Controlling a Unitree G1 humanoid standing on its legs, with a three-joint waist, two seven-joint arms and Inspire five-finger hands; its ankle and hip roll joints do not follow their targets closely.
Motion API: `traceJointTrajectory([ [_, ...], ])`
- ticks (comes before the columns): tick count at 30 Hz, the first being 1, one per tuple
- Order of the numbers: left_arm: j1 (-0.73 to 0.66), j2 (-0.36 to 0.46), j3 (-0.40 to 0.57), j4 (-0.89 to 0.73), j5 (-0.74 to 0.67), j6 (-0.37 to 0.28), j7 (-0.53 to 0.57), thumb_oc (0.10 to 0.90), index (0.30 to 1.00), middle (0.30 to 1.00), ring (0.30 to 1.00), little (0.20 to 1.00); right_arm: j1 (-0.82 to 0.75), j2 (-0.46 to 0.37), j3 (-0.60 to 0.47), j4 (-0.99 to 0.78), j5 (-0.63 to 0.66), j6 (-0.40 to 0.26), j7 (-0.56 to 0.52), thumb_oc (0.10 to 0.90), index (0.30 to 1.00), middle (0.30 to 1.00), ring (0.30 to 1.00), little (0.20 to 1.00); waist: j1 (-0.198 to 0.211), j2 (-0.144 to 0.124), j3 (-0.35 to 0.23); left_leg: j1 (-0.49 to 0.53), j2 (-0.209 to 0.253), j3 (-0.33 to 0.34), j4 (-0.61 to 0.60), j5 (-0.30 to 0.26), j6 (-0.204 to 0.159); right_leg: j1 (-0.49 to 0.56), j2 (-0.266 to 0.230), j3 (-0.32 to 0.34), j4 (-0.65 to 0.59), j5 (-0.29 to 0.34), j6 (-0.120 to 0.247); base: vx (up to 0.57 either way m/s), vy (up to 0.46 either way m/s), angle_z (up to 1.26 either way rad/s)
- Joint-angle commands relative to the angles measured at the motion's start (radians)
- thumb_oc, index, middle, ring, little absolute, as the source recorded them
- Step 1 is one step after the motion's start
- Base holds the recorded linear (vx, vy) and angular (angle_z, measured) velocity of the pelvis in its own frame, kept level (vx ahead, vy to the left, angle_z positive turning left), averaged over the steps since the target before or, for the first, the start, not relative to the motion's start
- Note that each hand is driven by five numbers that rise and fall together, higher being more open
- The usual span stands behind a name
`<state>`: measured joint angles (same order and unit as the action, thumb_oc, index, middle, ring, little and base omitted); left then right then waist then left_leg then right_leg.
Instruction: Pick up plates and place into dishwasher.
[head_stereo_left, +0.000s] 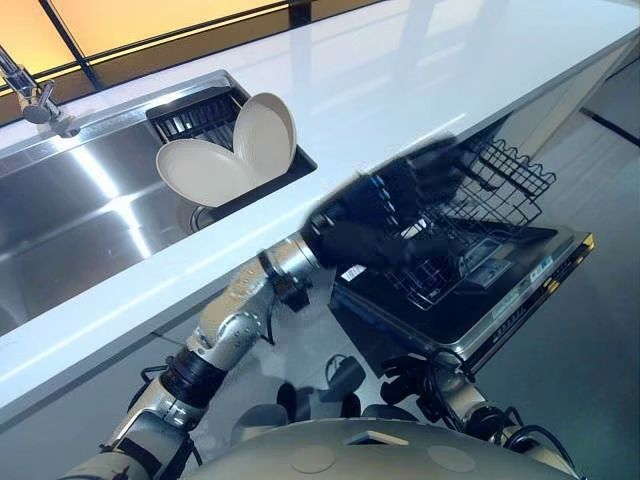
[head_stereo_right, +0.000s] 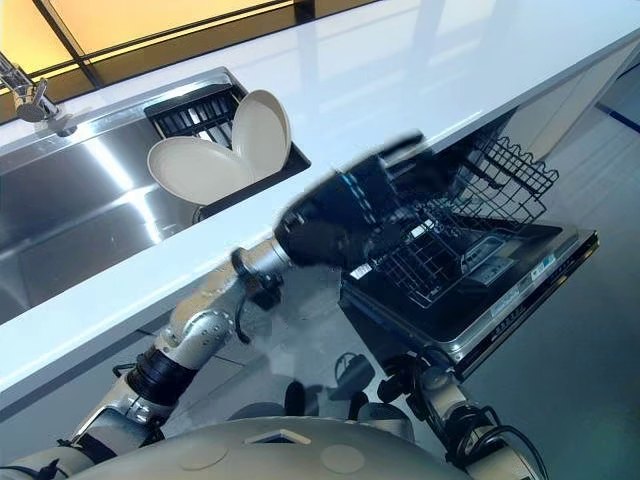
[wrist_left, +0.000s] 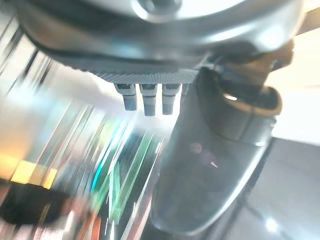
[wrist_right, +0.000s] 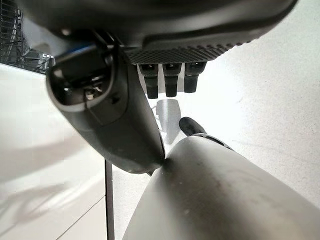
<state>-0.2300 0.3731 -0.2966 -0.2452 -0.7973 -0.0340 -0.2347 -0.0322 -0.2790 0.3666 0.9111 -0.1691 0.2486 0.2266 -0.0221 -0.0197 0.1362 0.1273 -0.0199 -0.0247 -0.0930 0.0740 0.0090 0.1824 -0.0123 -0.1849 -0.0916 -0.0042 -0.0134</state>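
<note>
Two cream plates lean together in a dark drying rack (head_stereo_left: 200, 112) at the sink's right end: one lies low (head_stereo_left: 200, 172), the other stands behind it (head_stereo_left: 266, 135). My left hand (head_stereo_left: 390, 215) is a dark blur in front of the counter edge, over the dishwasher's black wire rack (head_stereo_left: 505, 175), with no plate in it. Its own wrist view shows the thumb (wrist_left: 215, 165) straight and the fingers (wrist_left: 147, 97) holding nothing. My right hand (wrist_right: 115, 115) hangs low over the pale floor, relaxed and holding nothing.
The dishwasher door (head_stereo_left: 520, 290) lies folded down, with the rack pulled out above it. A long white countertop (head_stereo_left: 400, 80) runs across. The steel sink (head_stereo_left: 70, 220) with its faucet (head_stereo_left: 35, 100) sits at the left.
</note>
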Motion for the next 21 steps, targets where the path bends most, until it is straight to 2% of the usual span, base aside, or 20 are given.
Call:
traceJointTrajectory([
  [1, -0.139, 0.052, 0.171, -0.111, 0.367, -0.221, 0.270, 0.800, 0.900, 0.900, 0.900, 0.900, 0.030, -0.011, 0.027, 0.097, -0.028, -0.079, -0.005, 0.800, 0.900, 0.900, 0.900, 0.900, 0.038, 0.003, -0.076, 0.024, -0.019, 0.037, 0.006, -0.100, 0.006, -0.019, -0.002, 0.018, 0.031, -0.012, 0.057, 0.06, 0.037, 0.11],
  [3, -0.165, 0.182, 0.275, -0.095, 0.698, -0.215, 0.419, 0.800, 0.900, 0.900, 0.900, 0.900, 0.041, -0.009, 0.018, 0.146, -0.031, -0.117, -0.019, 0.800, 0.900, 0.900, 0.900, 0.900, 0.047, 0.011, -0.087, 0.023, -0.018, 0.034, 0.006, -0.100, 0.004, -0.017, -0.001, 0.014, 0.032, -0.019, 0.054, 0.06, 0.045, 0.09],
  [5, -0.188, 0.291, 0.329, -0.048, 0.924, -0.192, 0.526, 0.800, 0.900, 0.900, 0.900, 0.900, 0.046, -0.010, 0.020, 0.165, -0.028, -0.128, -0.025, 0.800, 0.900, 0.900, 0.900, 0.900, 0.052, 0.015, -0.093, 0.023, -0.019, 0.034, 0.006, -0.100, 0.004, -0.014, -0.001, 0.012, 0.031, -0.022, 0.054, 0.05, 0.038, 0.08],
  [6, -0.200, 0.378, 0.364, -0.003, 0.982, -0.177, 0.545, 0.800, 0.900, 0.900, 0.900, 0.900, 0.051, -0.012, 0.023, 0.174, -0.025, -0.134, -0.030, 0.800, 0.900, 0.900, 0.900, 0.900, 0.056, 0.019, -0.096, 0.023, -0.019, 0.035, 0.006, -0.100, 0.003, -0.013, -0.002, 0.010, 0.030, -0.023, 0.054, 0.05, 0.038, 0.08],
  [10, -0.188, 0.620, 0.432, 0.165, 1.134, -0.177, 0.592, 0.800, 0.900, 0.900, 0.900, 0.900, 0.054, -0.026, 0.020, 0.188, -0.027, -0.143, -0.028, 0.800, 0.900, 0.900, 0.900, 0.900, 0.067, 0.032, -0.102, 0.023, -0.020, 0.043, 0.006, -0.099, 0.001, -0.013, -0.007, 0.006, 0.033, -0.023, 0.058, 0.04, 0.039, 0.11],
  [11, -0.188, 0.627, 0.433, 0.172, 1.133, -0.180, 0.593, 0.800, 0.900, 0.900, 0.900, 0.900, 0.053, -0.026, 0.021, 0.188, -0.026, -0.143, -0.028, 0.800, 0.900, 0.900, 0.900, 0.900, 0.067, 0.031, -0.101, 0.024, -0.020, 0.043, 0.006, -0.099, 0.001, -0.013, -0.007, 0.006, 0.033, -0.024, 0.058, 0.02, 0.039, 0.14],
  [18, -0.112, 0.836, 0.443, 0.341, 1.296, -0.216, 0.568, 0.800, 0.900, 0.900, 0.900, 0.900, 0.045, -0.062, 0.001, 0.181, -0.035, -0.136, -0.002, 0.800, 0.900, 0.900, 0.900, 0.900, 0.078, 0.053, -0.095, 0.030, -0.026, 0.039, 0.006, -0.102, 0.003, -0.014, -0.014, -0.001, 0.044, -0.024, 0.066, 0.01, 0.041, 0.04],
  [21, -0.099, 0.881, 0.427, 0.391, 1.375, -0.238, 0.567, 0.800, 0.900, 0.900, 0.900, 0.900, 0.042, -0.072, -0.004, 0.183, -0.039, -0.135, 0.006, 0.800, 0.900, 0.900, 0.900, 0.900, 0.078, 0.060, -0.095, 0.033, -0.029, 0.040, 0.006, -0.102, 0.004, -0.014, -0.018, -0.002, 0.045, -0.023, 0.070, 0.01, 0.048, 0.00],
])
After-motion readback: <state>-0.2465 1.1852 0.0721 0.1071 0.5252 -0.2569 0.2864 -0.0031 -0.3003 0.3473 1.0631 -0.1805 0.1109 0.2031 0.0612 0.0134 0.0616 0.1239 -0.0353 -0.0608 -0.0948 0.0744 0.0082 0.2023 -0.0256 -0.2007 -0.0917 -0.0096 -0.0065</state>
